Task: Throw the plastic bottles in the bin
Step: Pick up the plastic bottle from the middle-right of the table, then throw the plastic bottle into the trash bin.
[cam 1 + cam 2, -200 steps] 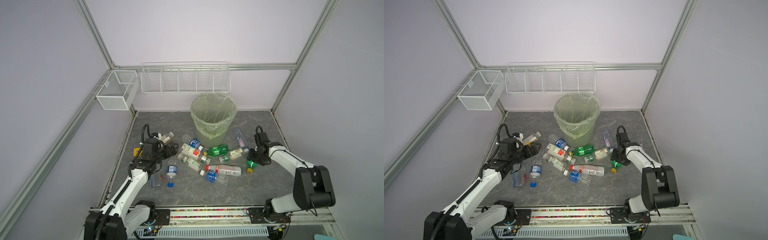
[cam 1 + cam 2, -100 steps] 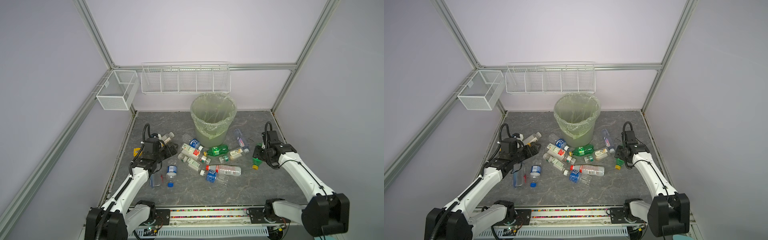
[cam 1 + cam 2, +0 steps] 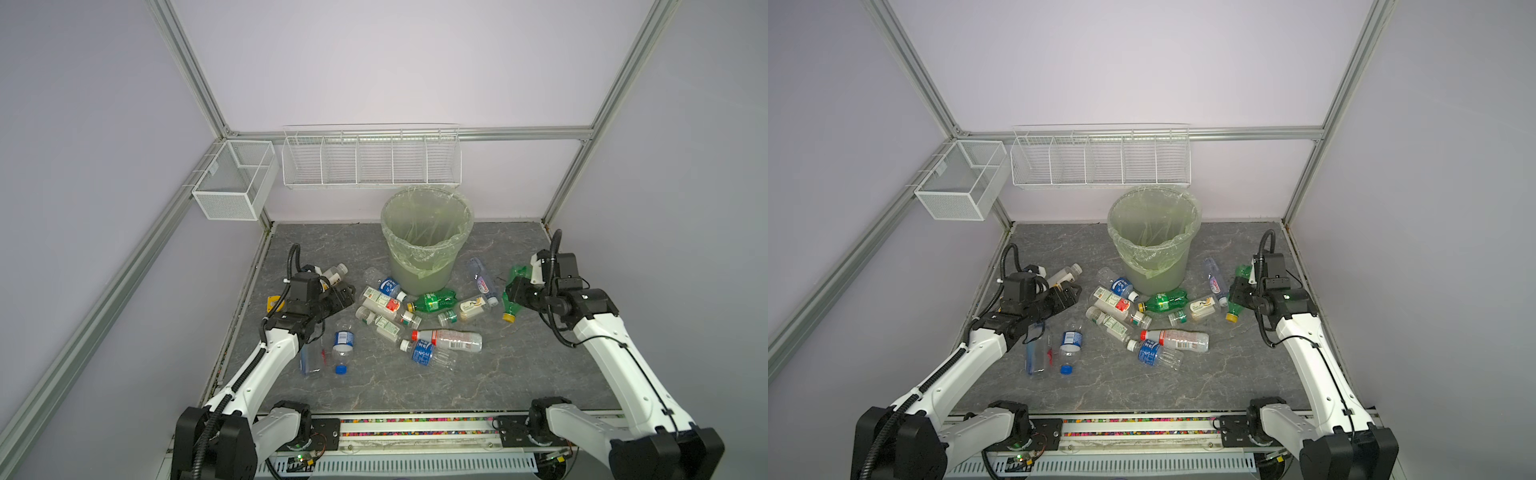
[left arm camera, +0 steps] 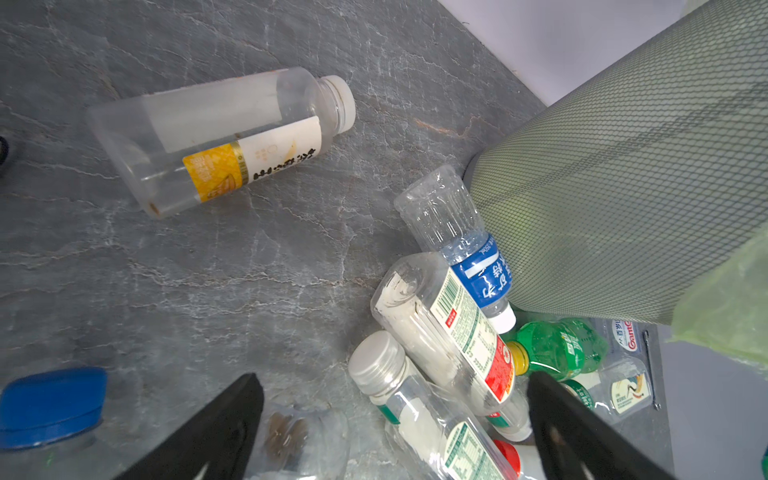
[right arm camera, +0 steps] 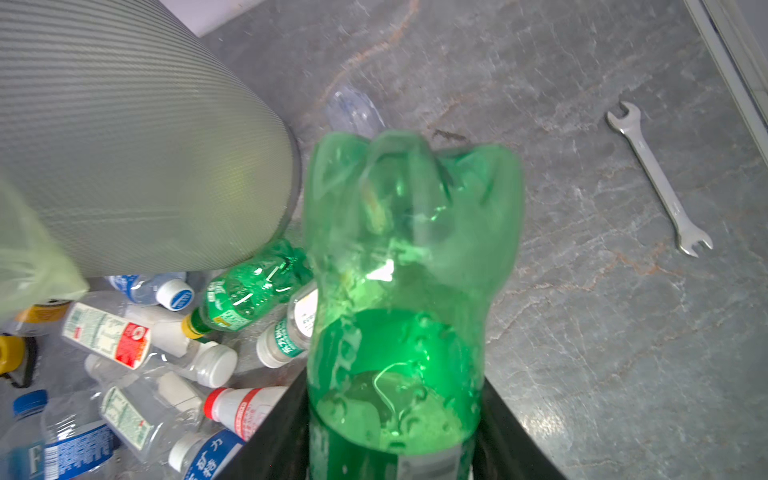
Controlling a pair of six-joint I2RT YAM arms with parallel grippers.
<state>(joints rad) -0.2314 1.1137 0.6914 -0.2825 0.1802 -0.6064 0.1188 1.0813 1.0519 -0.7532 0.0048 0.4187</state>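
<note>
Grey marbled tabletop [image 3: 519, 374]: at centre right in a top view the ribbed green bottle [image 3: 507, 305] is clamped in the right gripper [image 3: 515, 291], long axis up-down the frame, yellow cap lowest. The translucent bin [image 3: 419, 270] stands up-left, nearest this arm. Leftward, the left gripper [image 3: 343, 293] gapes empty.

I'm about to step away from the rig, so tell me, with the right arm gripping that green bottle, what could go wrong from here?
The right gripper holds the green bottle low near the bin, whose rim stands far higher; it may strike the wall or snag the liner. The open left gripper hovers over overlapping bottles and could pinch two.
</note>
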